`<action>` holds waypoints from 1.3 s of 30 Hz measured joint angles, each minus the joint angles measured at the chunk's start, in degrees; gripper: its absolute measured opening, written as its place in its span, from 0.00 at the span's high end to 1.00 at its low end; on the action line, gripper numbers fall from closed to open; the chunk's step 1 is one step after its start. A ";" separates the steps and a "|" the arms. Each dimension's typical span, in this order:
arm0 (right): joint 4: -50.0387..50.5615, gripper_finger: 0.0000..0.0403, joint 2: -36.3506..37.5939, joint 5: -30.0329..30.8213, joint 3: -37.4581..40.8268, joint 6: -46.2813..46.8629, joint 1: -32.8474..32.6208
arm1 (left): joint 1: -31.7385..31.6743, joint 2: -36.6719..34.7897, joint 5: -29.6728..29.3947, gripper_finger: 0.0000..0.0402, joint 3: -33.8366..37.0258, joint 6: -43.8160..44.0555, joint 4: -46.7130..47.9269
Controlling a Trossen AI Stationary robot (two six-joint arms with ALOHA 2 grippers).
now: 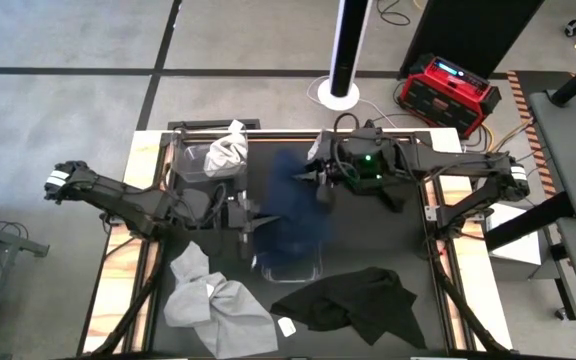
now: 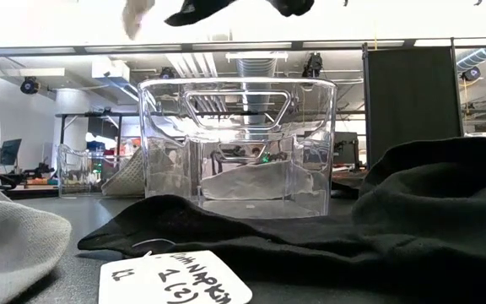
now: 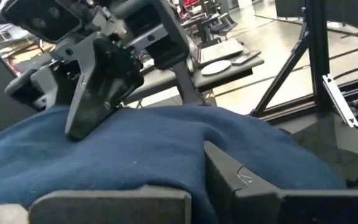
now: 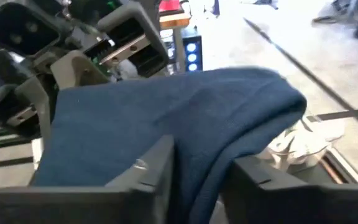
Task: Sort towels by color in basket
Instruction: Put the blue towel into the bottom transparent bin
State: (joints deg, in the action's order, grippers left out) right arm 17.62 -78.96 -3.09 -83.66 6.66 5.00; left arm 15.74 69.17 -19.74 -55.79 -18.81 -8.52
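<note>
Holding a soft navy blue towel (image 1: 293,215) between them, both arms meet over the middle of the table. The left gripper (image 1: 251,224) pinches the towel's near left part, and the right gripper (image 1: 320,180) pinches its far right part. In each wrist view the blue cloth sits squeezed between that arm's fingers. The towel hangs stretched from far to near, above a clear plastic basket (image 1: 290,266). A second clear plastic basket (image 1: 200,160) at the far left holds a light grey towel (image 1: 226,150). One more light grey towel lies near left on the table. A black towel (image 1: 353,298) lies near right.
</note>
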 joint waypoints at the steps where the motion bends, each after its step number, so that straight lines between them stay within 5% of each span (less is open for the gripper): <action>1: 0.24 0.69 0.01 -1.20 0.00 0.01 0.28 | 0.04 0.00 0.07 1.00 0.00 -0.03 0.01; 11: 6.55 0.28 1.86 -2.56 0.00 0.21 4.72 | 1.15 -0.28 4.20 1.00 0.00 0.97 -0.84; 15: 7.02 0.20 2.94 -2.59 0.00 -3.28 4.55 | 1.12 -0.67 -2.61 1.00 0.00 4.01 -0.89; 22: 4.00 0.19 1.94 -3.15 0.41 -12.73 -3.08 | 0.76 -0.04 -14.86 1.00 0.04 4.35 1.28; 30: 3.53 0.17 -2.53 4.53 0.48 -16.33 -5.63 | 0.71 1.08 -15.16 1.00 0.07 4.11 1.43; 39: 2.74 0.17 -4.69 2.90 0.48 -16.46 -5.63 | 0.69 2.43 -15.18 1.00 0.07 4.28 0.94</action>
State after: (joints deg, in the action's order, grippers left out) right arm 20.36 -83.65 -0.19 -83.18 -9.80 -0.62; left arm 16.43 71.60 -34.92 -55.72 -14.52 -7.58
